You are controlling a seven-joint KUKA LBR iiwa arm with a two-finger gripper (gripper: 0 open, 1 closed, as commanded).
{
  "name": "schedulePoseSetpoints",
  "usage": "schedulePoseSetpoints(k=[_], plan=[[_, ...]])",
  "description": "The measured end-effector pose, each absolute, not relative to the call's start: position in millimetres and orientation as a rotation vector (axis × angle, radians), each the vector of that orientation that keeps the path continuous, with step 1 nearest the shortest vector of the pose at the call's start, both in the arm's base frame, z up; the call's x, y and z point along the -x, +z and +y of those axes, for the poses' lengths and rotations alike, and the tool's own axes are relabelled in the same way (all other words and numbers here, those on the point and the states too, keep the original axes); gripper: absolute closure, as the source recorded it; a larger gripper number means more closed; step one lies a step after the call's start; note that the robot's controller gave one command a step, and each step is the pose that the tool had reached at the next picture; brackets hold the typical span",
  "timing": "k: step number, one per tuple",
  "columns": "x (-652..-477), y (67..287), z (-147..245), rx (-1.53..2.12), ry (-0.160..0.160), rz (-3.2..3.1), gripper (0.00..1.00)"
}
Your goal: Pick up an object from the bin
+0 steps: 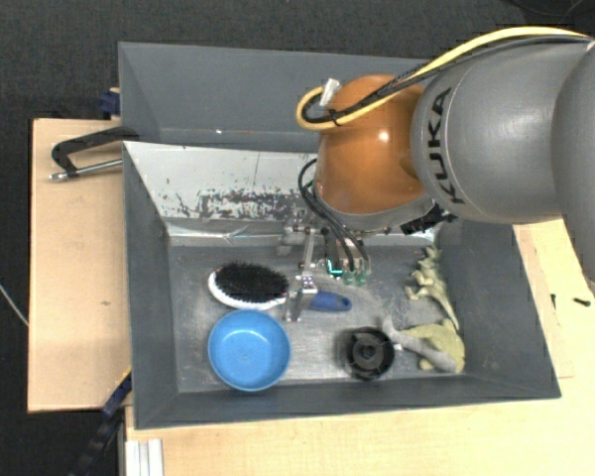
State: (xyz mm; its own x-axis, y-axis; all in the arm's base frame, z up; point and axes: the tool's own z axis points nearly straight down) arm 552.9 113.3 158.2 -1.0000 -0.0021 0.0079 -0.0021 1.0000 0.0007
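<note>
Dark carpet surrounds the grey metal bin point(149, 296), and you see the arm reach in from the right, its orange cover point(367, 152) hiding a good part of the back wall. Under this cover the gripper point(299, 300) hangs low near the middle of the bin. Its parts are small and mixed with cables, so you cannot tell if it is spread or pressed together. Just beside its tip, on the right, lies a small blue handle point(329, 303), long and rounded. Its left end is covered by the gripper. It belongs to a white hairbrush point(246, 285) with black bristles on the left, and a black round thing point(366, 353) lies to the lower right. A blue bowl point(248, 351) stands near the front wall, and a pale toy animal point(434, 315) lies by the right wall.
</note>
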Motion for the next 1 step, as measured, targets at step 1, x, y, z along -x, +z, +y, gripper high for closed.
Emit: schedulePoseSetpoints(k=[1], plan=[[-540.0, 70.6, 105.3, 0.129, -0.006, -3.144, 0.00]])
